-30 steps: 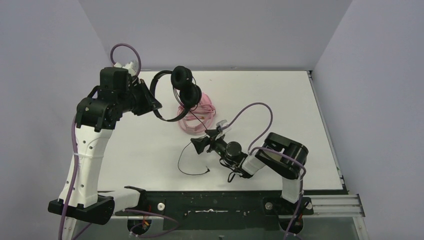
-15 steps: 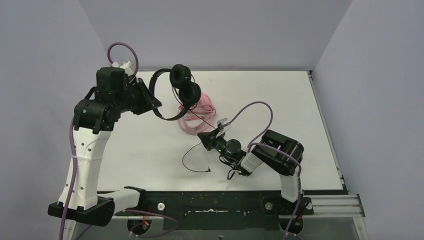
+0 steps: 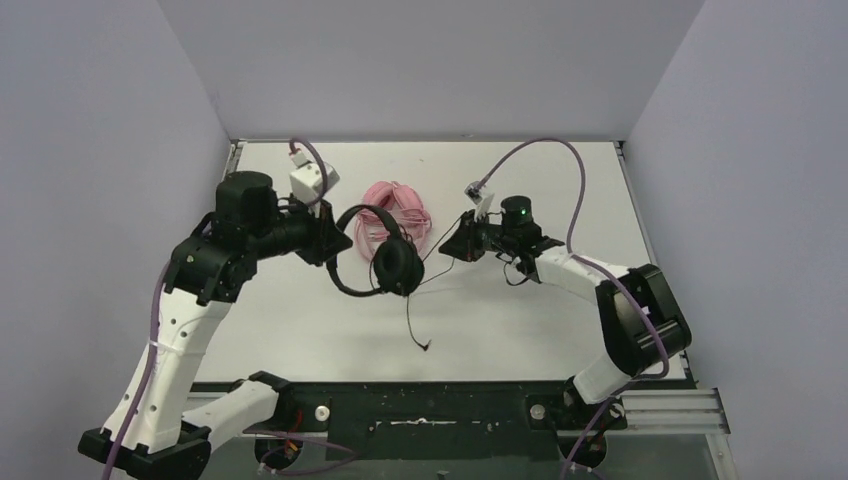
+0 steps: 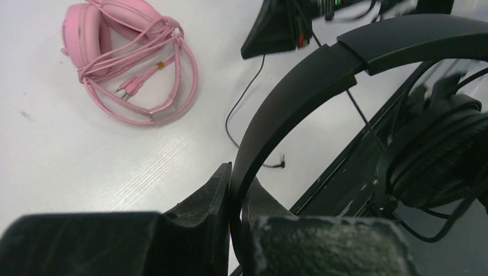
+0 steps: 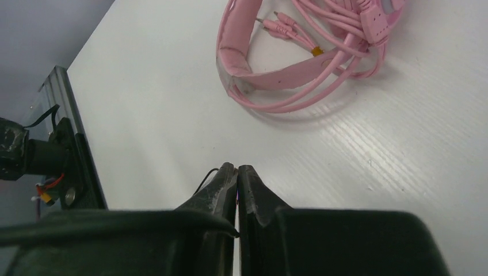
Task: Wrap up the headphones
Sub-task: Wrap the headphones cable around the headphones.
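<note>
Left fingers [image 4: 201,210] moved down and toward desk [image 3: 300,310] centre, carrying the black headphones [image 3: 385,262] by the headband. Earcups now lower, in front of the pink headphones [image 3: 393,208], still partly covering them. Right arm swung from near centre to back right. Right fingers [image 5: 221,190] now just right of the pink pair, pinched on the black cable [image 3: 409,318]. Cable's loose loop gone, plug end trails straighter.

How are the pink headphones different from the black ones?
The pink headphones lie on the table; the black headphones are held by their band in the left hand. The pink cable is bundled around the pink pair; the black cable trails loose. Both pairs have padded earcups and a cord.
</note>
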